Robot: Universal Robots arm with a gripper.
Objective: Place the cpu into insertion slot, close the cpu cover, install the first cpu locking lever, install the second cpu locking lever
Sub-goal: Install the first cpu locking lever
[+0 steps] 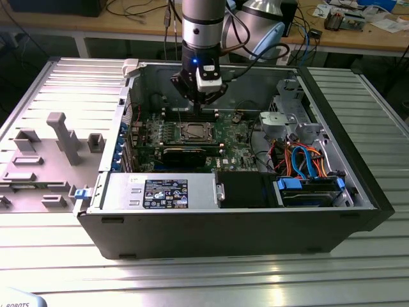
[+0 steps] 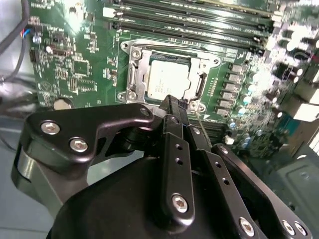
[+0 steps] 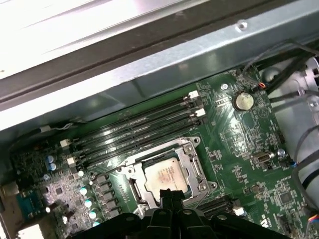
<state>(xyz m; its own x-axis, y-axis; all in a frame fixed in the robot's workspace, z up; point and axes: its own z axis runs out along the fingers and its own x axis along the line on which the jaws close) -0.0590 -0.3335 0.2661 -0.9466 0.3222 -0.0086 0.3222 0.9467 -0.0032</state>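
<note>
On a ribbed metal table (image 1: 192,281), in front of a cluttered wooden workbench (image 1: 358,35): an open computer case (image 1: 223,230) lying on its side, green motherboard (image 2: 75,64) facing up. Reaching down into the case from above, the black gripper (image 1: 199,103), its fingers pressed together with nothing pinched between them, as seen in both wrist views (image 2: 174,102) (image 3: 169,193).

Directly below and just ahead of the fingertips, the cpu (image 2: 167,79) (image 3: 164,177), silvery top up, seated flat in the insertion slot (image 2: 131,94) (image 3: 130,172). Lying down over it, the cpu cover (image 2: 172,54) (image 3: 192,167), framing the chip through its square window. Hard to tell whether the tips touch the near edge of the cover or hang just above it.

Beyond the socket, on the far side from the gripper, the long black memory slots (image 2: 199,25) (image 3: 139,129) in a parallel row. Off to one side of the hand, well apart from it, a round coin cell (image 3: 243,101) on the board. Nearer the case's front wall than the gripper, a long black card (image 1: 185,153).
</note>
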